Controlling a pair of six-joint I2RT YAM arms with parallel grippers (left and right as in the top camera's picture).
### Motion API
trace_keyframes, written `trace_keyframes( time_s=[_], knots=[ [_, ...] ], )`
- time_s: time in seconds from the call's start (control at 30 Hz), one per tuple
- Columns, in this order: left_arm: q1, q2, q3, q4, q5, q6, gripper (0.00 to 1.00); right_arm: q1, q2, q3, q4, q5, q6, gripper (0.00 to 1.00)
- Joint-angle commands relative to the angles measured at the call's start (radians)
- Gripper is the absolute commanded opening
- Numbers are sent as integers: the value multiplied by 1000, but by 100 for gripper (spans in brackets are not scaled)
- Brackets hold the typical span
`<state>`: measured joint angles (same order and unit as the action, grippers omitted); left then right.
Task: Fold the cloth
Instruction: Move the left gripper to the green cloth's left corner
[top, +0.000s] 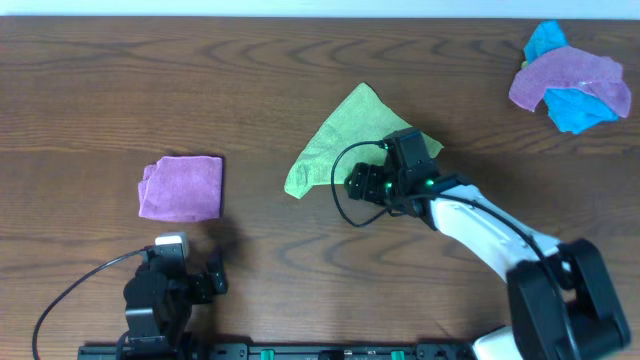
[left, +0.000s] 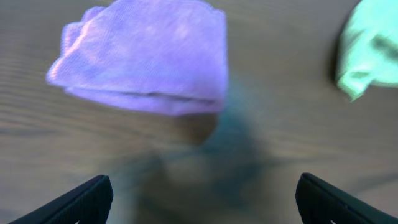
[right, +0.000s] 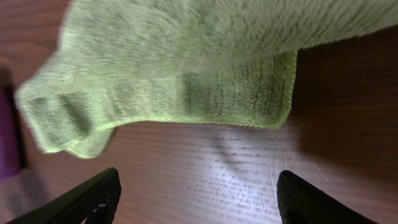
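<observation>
The lime-green cloth lies in the middle of the table, folded into a rough triangle. In the right wrist view it fills the upper part, with its hemmed edge just ahead of the fingers. My right gripper is open and empty at the cloth's near right edge, with bare wood between its fingers. My left gripper is open and empty near the table's front left. The cloth's tip shows at the right edge of the left wrist view.
A folded purple cloth lies at the left, just beyond my left gripper. A pile of a purple cloth and a bright blue cloth sits at the far right corner. The table is dark wood.
</observation>
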<state>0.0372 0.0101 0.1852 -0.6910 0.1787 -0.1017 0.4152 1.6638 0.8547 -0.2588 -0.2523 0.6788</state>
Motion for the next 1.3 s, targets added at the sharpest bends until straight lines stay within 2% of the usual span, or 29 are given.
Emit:
trace_keyframes(
  time_s=[0.0,0.17,0.23,0.37,0.53,0.77,0.97,1.07,1.13,1.27],
  knots=[
    [-4,-6,-6,39,130,-159,95,-11,38,-10,19,-17,29,80],
    [-4,-6,-6,83,126,-489,96,-26,80,-10,43,2,31,79],
    [-5,-6,-6,124,134,-578,95,-37,94,-11,51,11,31,79],
    [-5,-3,-6,241,187,-587,95,-63,122,-11,94,17,31,77],
    [-5,38,-6,256,222,-614,96,-76,179,-11,144,16,31,73],
    [-6,232,10,362,310,-621,96,-76,255,-11,163,16,32,64],
    [-50,498,116,470,320,-601,96,-76,286,-11,166,16,31,51],
    [-118,635,187,573,351,-601,96,-76,286,-11,166,16,31,37],
    [-183,735,216,727,375,-602,96,-76,286,-11,165,2,31,25],
    [-219,861,216,899,381,-840,96,-76,285,-11,150,-44,31,5]
  ],
)
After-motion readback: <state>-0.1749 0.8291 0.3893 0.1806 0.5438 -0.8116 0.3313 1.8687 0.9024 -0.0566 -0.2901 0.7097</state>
